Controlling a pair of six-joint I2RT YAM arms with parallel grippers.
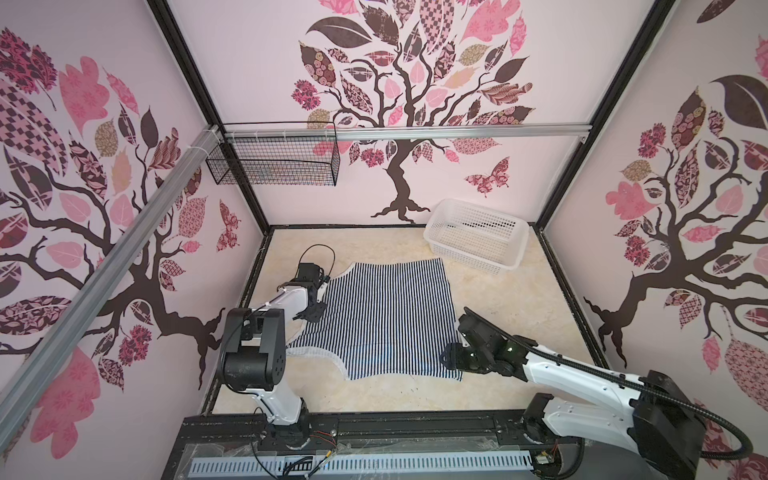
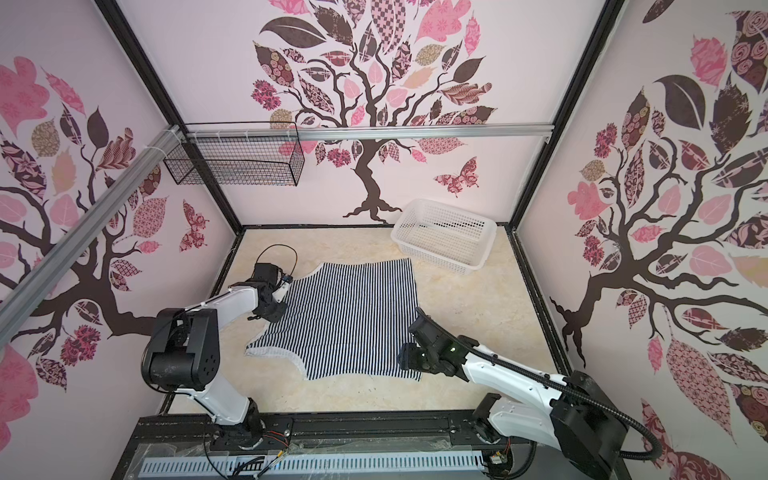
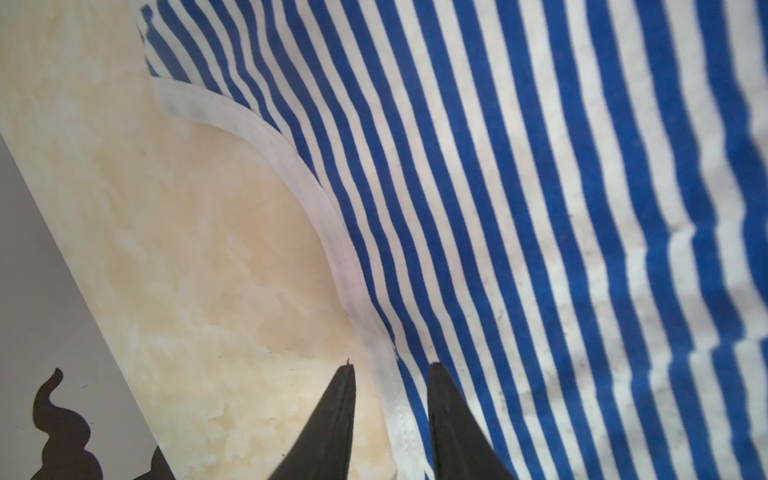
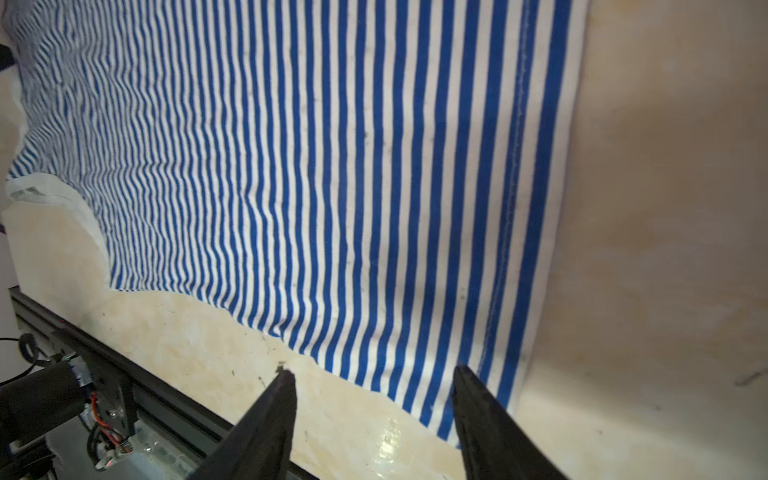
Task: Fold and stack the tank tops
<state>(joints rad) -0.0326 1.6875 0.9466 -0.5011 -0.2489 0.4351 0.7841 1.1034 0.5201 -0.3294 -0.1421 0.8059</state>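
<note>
Cream marbled table (image 1: 498, 299), tree-decal walls, white basket (image 1: 465, 249) in far right corner. Striped tank top (image 1: 386, 316) spread flat mid-table. Left gripper (image 3: 390, 365) at its left white-trimmed edge, parted narrowly, fingertips straddling the trim. Right gripper (image 4: 372, 372) over near right hem corner, parted wide, holding nothing.

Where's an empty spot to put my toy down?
Bare table lies between the striped top, the white basket and the right wall, plus a strip before the front rail. Crowded: the top's edges by the left gripper and right gripper.
</note>
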